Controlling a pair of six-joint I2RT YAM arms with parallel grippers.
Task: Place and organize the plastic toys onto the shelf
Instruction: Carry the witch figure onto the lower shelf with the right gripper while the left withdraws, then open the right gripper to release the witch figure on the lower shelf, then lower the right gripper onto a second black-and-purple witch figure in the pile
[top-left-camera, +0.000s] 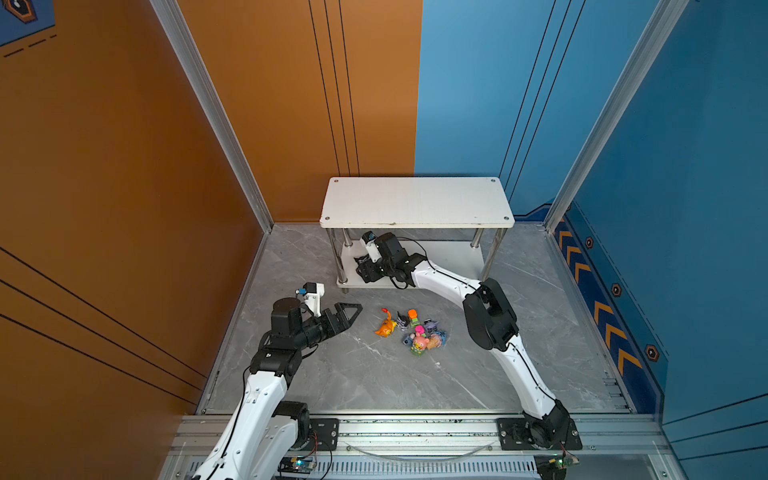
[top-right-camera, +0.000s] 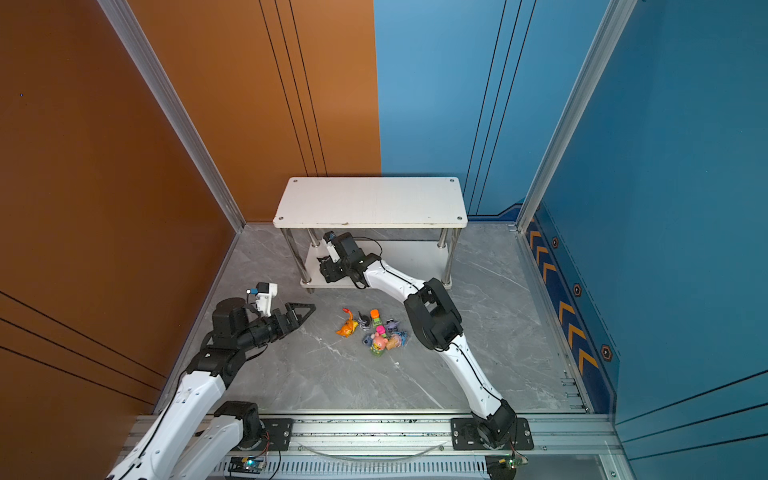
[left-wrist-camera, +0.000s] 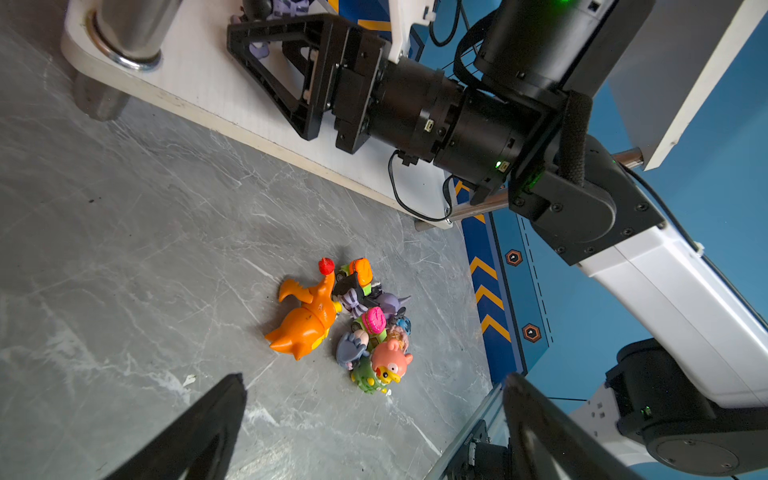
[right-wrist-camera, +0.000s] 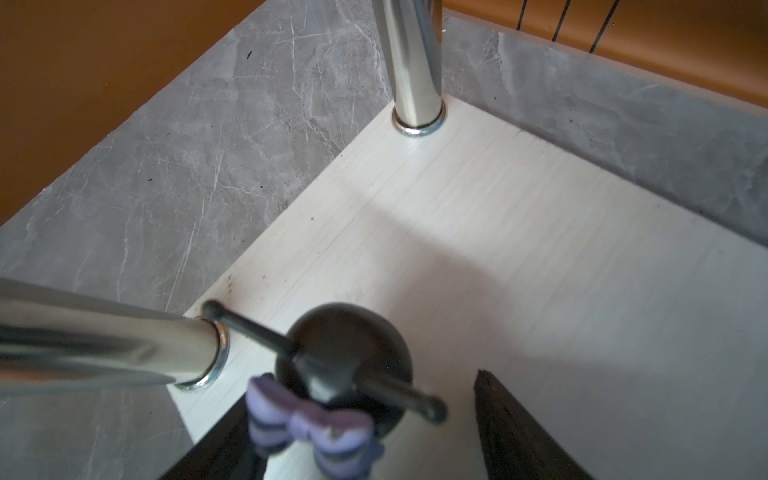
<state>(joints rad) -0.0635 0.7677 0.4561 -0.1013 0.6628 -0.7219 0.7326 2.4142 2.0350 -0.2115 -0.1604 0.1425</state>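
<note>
Judged the toys (top-left-camera: 411, 330) light, hard and slick, knobbly with ears and spikes; reckoned a pinch across a flat-sided body safest. Found most heaped on the desk (top-left-camera: 332, 382), one black head (right-wrist-camera: 345, 353) standing on the lower board (right-wrist-camera: 519, 249) of the shelf (top-left-camera: 415, 203), beside a corner post (right-wrist-camera: 415, 62). Saw right fingers (right-wrist-camera: 511, 436) parted, one clear of it; left fingers (left-wrist-camera: 199, 436) wide near the heap. Noted scant headroom under the shelf's top, ample desk around the heap.

A black eared head (right-wrist-camera: 345, 357) with purple bow stands on the shelf board (right-wrist-camera: 519, 249) — gripper (right-wrist-camera: 359, 392) parted around it.

Orange wall (top-left-camera: 124, 166), blue wall (top-left-camera: 478, 104), marbled floor (top-left-camera: 374, 374)
</note>
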